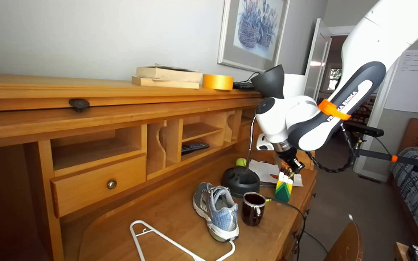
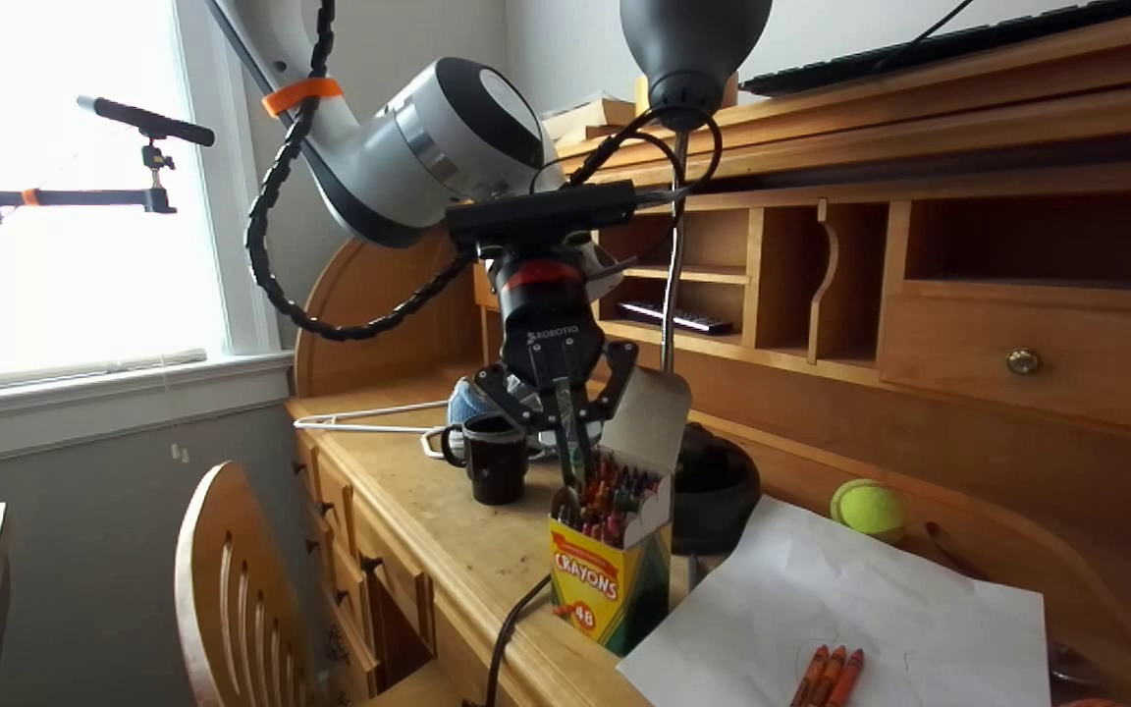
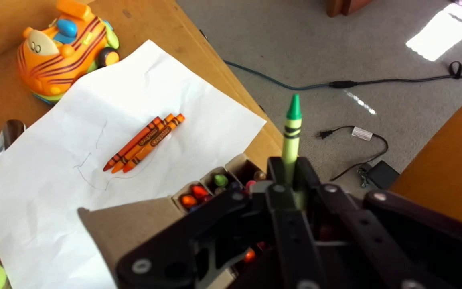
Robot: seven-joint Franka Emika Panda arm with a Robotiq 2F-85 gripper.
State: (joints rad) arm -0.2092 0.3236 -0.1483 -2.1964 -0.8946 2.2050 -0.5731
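Right of centre in the wrist view, the gripper (image 3: 290, 165) was clamped on a green crayon (image 3: 291, 140), tip towards the frame's top, near the open crayon box (image 2: 607, 584); the crayon looked light, stiff and brittle, best pinched gently at mid-length.

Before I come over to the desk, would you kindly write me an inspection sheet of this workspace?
Surface: wooden desk, with a sheet of white paper on it.
Job's things: open crayon box standing upright; green crayon gripped; three orange-toned crayons on the paper.
Clutter: shoe, mug, white hanger, tennis ball and orange toy vehicle, all on the desk.
Pincer: shut on the green crayon, close to the box's open top.
Cables: dark cable hangs over the desk edge beside the box; a loose plug lies on the floor.
Surroundings: wooden chair by the desk; bed and window also in view.
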